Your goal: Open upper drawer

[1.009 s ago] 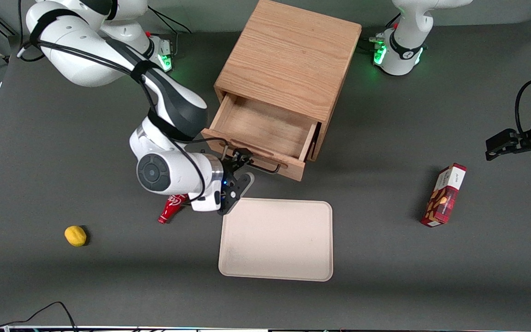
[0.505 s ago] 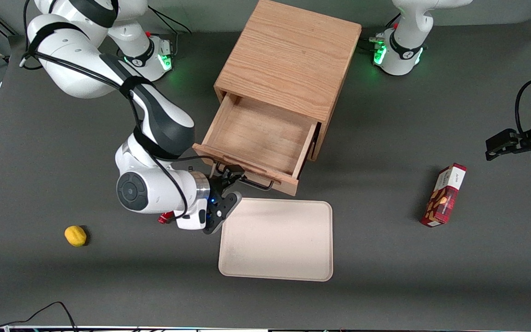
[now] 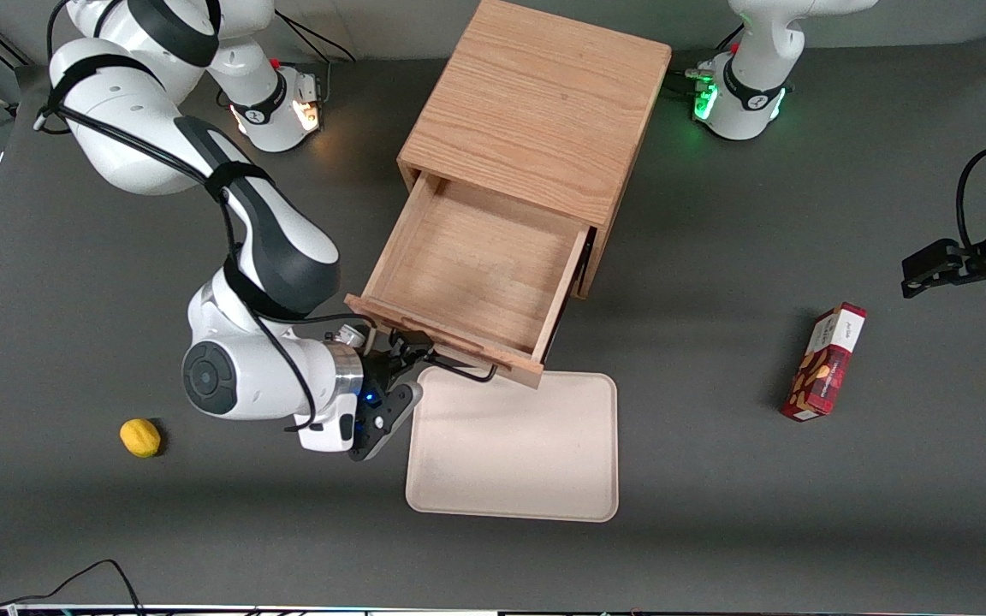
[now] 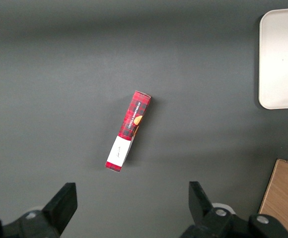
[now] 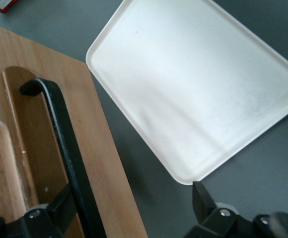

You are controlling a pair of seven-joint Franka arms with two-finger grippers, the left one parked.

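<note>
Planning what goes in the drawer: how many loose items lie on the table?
3, more may hide under the arm: lemon well left of the pincer at the upper drawer handle; tray in front; box toward the parked arm.

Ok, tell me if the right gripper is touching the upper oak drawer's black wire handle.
Touching. Right wrist view: one finger lies against the handle, no gap; the open gripper straddles it in front of the upper drawer.

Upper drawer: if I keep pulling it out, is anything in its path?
Possibly the tray. The upper drawer is pulled far out, and its front edge now overhangs the tray's rim nearest the cabinet. The gripper is at the black handle. The drawer rides above the tray, so it probably clears.
</note>
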